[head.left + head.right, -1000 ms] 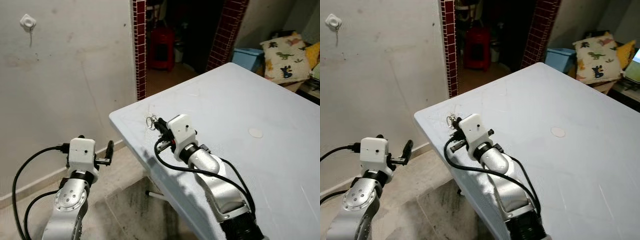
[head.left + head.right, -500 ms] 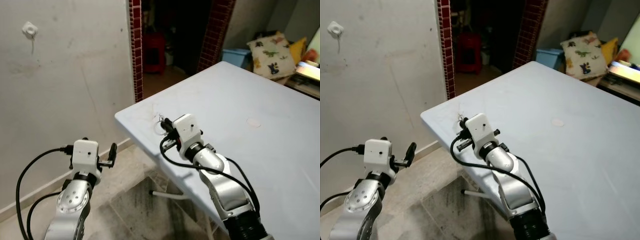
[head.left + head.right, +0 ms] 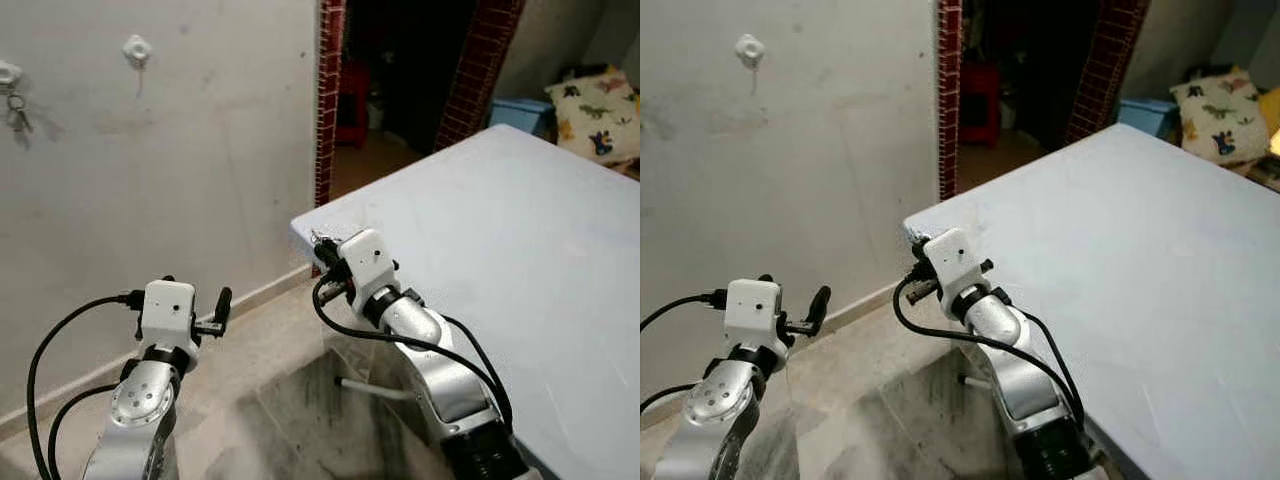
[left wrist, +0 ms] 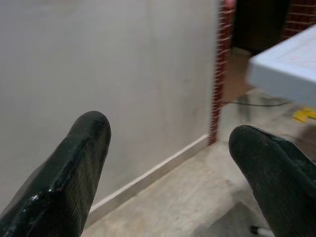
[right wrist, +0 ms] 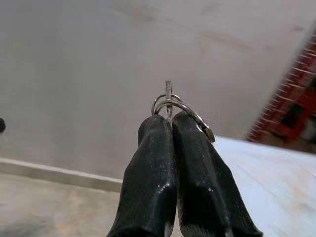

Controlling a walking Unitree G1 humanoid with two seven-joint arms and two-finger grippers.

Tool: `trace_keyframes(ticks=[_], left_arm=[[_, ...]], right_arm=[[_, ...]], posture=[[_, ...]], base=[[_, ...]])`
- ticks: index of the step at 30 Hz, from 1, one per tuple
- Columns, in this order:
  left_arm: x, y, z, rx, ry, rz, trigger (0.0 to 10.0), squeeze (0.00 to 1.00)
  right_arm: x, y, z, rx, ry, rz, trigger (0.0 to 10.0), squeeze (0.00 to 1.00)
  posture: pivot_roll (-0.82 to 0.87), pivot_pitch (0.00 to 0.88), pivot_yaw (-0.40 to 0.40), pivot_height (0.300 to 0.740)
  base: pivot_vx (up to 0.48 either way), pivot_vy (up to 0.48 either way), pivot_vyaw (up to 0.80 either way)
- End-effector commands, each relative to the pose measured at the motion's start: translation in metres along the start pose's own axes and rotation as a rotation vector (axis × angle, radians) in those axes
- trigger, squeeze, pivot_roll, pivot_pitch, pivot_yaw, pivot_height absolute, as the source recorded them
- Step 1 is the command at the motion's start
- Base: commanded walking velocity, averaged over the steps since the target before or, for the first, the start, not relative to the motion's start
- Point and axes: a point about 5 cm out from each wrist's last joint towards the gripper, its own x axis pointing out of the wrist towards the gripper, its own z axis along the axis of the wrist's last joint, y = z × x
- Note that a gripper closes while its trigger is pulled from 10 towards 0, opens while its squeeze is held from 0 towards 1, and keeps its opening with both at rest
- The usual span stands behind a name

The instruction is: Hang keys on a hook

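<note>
My right gripper (image 3: 318, 243) is shut on a small metal key ring (image 5: 170, 104), held just past the corner of the pale blue table (image 3: 520, 220). In the right wrist view the ring and a thin key blade stick up between the closed fingertips (image 5: 158, 129), with the grey wall behind them. A white hook (image 3: 136, 48) sits high on that wall, bare. Farther left a second hook (image 3: 6, 74) carries another set of keys (image 3: 15, 101). My left gripper (image 3: 213, 310) is held a little above table height, open and holding nothing; its fingers (image 4: 79, 148) are spread wide.
A doorway framed in dark red tiles (image 3: 328, 90) opens right of the wall, with a red stool (image 3: 352, 95) inside. A blue bin (image 3: 520, 110) and a dinosaur-print cushion (image 3: 598, 105) lie behind the table. A white table leg (image 3: 375, 388) runs under the table corner.
The camera has swung left, bringing more wall and the second hook with keys into view. My right gripper, still shut on the key ring, now sits at the table corner, not over the tabletop.
</note>
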Motion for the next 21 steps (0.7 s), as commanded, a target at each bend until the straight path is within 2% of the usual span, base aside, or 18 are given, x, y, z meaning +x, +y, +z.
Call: trace_keyframes(ticks=[1, 9, 16, 21], left_arm=[[0.0004, 0.0010, 0.0020, 0.011, 0.001, 0.005, 10.0, 0.00], [0.0004, 0.0007, 0.0021, 0.009, 0.003, 0.005, 10.0, 0.00], [0.0018, -0.0004, 0.0027, 0.006, 0.002, 0.005, 10.0, 0.00], [0.0023, -0.0021, 0.0045, 0.015, -0.017, -0.001, 10.0, 0.00]], right_arm=[[0.0030, 0.0004, 0.0062, -0.013, -0.023, 0.000, 10.0, 0.00], [0.0036, 0.0014, 0.0060, -0.005, -0.027, 0.000, 10.0, 0.00], [0.0045, -0.0002, 0.0069, -0.005, -0.029, -0.003, 10.0, 0.00], [0.0055, -0.0027, 0.0073, -0.002, -0.029, -0.023, 10.0, 0.00]], posture=[[0.12, 0.000, 0.000, 0.740], [0.12, 0.000, 0.000, 0.740], [0.12, 0.000, -0.003, 0.740], [0.12, 0.000, -0.003, 0.740]], base=[[0.000, 0.000, 0.80], [0.000, 0.000, 0.80], [0.000, 0.254, 0.79], [0.000, 0.000, 0.17]])
